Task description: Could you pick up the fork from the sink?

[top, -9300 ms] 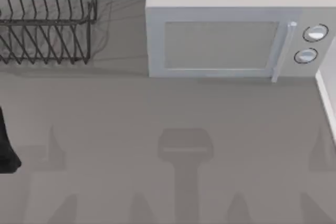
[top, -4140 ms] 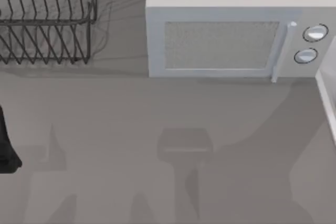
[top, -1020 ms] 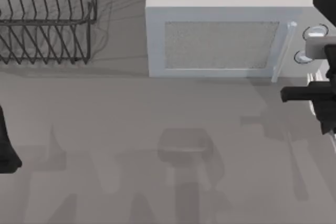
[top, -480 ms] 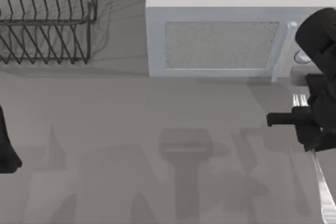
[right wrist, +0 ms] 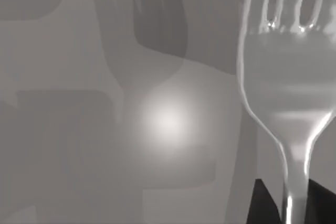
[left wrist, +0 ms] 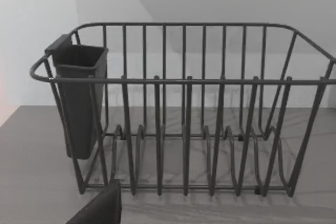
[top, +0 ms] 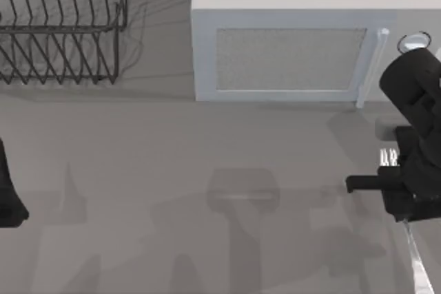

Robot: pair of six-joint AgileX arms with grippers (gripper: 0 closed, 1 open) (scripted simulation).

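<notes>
My right end effector (top: 406, 184) hung at the table's (top: 207, 170) 3 o'clock edge, gripping the fork (right wrist: 286, 103) by its handle. Its tines (top: 389, 158) pointed toward 12 o'clock, near the microwave (top: 289, 39). The fork's handle lay at 5 o'clock. My left arm (top: 8, 194) sat parked at 9 o'clock, facing the rack (left wrist: 184, 108).

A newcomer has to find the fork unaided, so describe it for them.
Start at the big white box-shaped microwave at the back of the grey table and move to its right end, then toward the front, to my right arm's black gripper. The small, thin silvery metal fork pokes out there, tines toward the microwave. Nothing else nearby is shiny and pronged.
</notes>
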